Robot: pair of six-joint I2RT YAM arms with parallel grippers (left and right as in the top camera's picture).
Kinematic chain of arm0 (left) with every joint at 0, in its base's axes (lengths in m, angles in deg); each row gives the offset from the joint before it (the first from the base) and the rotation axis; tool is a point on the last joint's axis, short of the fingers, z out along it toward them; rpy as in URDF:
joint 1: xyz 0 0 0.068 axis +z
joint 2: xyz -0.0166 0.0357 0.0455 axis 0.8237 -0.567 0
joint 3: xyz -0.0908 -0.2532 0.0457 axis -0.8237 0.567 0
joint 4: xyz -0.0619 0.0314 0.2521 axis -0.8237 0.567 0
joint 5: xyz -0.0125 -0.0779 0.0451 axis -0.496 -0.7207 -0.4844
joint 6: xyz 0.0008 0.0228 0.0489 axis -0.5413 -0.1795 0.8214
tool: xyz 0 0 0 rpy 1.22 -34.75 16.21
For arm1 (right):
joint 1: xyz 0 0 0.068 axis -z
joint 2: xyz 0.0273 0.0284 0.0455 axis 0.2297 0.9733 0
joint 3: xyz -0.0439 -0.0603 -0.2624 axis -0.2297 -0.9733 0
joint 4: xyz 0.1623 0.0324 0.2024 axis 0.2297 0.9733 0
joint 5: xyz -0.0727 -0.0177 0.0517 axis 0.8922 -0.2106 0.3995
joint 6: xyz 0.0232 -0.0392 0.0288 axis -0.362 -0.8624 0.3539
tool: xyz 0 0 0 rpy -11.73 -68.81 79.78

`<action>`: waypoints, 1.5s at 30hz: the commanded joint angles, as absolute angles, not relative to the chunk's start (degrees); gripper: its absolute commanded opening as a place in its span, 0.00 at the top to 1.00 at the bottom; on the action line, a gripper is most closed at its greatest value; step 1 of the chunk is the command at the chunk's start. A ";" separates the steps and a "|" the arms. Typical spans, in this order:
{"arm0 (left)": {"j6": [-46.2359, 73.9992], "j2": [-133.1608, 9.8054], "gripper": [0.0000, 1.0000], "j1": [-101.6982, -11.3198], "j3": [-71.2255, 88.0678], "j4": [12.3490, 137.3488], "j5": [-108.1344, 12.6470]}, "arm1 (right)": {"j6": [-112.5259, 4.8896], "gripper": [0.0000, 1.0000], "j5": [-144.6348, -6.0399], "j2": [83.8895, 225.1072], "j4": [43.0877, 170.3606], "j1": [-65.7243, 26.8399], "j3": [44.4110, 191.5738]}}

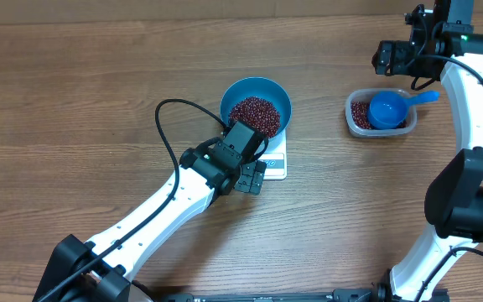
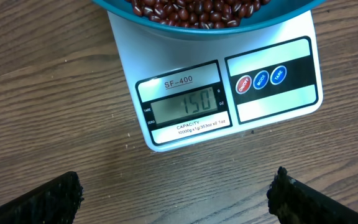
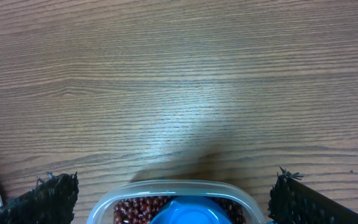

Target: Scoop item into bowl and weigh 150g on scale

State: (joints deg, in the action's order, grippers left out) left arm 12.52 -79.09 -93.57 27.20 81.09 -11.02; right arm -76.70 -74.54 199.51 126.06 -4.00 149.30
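1. While I watch the left wrist feed, my left fingers (image 2: 48, 202) stand wide apart over the bare desk (image 2: 42, 93), holding nothing, just in front of the scale (image 2: 129, 50).
2. The scale's display reads 150 (plain enough), and the bowl (image 1: 258, 86) sits on it, filled with beans (image 1: 255, 113).
3. Further right, the tub (image 1: 355, 117) holds more beans and the blue scoop (image 1: 386, 109).
4. My right fingers (image 3: 328, 202) hang apart just beyond the tub, empty.

Bright, even light falls from overhead, leaving only faint, soft shadows. A pale glare patch washes the brown wood-grain table (image 3: 185, 124) in the right wrist view. The small flat white rectangular digital scale (image 2: 219, 74) appears sharp, its display readable.
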 commanded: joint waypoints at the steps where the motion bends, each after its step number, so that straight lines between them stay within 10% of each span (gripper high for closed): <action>1: 11.29 -79.61 0.01 -93.31 27.57 80.85 -10.08 | -76.51 0.00 -74.89 199.62 125.86 -3.89 149.17; 22: 11.29 -79.61 0.01 -93.31 27.57 80.85 -10.08 | -76.51 0.00 -74.89 198.35 125.88 -3.96 149.17; 45: 11.29 -79.61 0.00 -93.31 27.57 80.85 -10.08 | -76.51 0.00 -74.89 167.16 125.88 -8.07 149.17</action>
State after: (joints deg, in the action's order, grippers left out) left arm 12.52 -79.09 -93.57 27.20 81.09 -11.02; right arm -76.72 -74.78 170.66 126.06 -8.33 148.95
